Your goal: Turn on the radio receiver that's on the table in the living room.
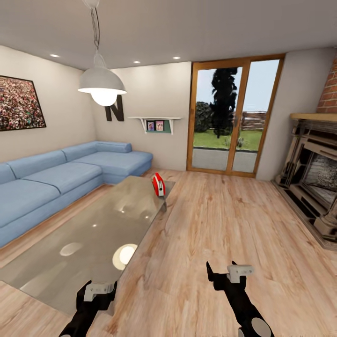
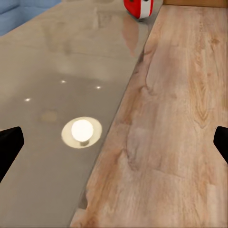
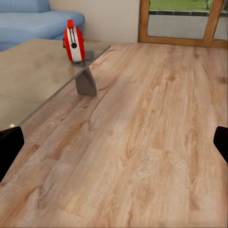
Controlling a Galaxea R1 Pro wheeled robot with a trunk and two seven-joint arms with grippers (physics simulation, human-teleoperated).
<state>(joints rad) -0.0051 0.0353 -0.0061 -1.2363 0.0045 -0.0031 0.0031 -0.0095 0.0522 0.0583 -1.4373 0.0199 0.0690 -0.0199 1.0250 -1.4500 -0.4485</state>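
Red radio receiver (image 1: 158,184) upright at far right corner of glossy grey table (image 1: 89,234); left gripper (image 1: 99,291) and right gripper (image 1: 225,276) near, both spread wide, holding nothing.

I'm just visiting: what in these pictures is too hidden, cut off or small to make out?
- Radio receiver: in the head view it stands edge-on and small, so its face can't be read; in the left wrist view the frame's edge cuts it off.
- Left end effector and right end effector: each wrist view catches just dark fingertips at the frame edges.
- Table: its near end runs behind the left arm in the head view.
- Shelf pictures: too small.
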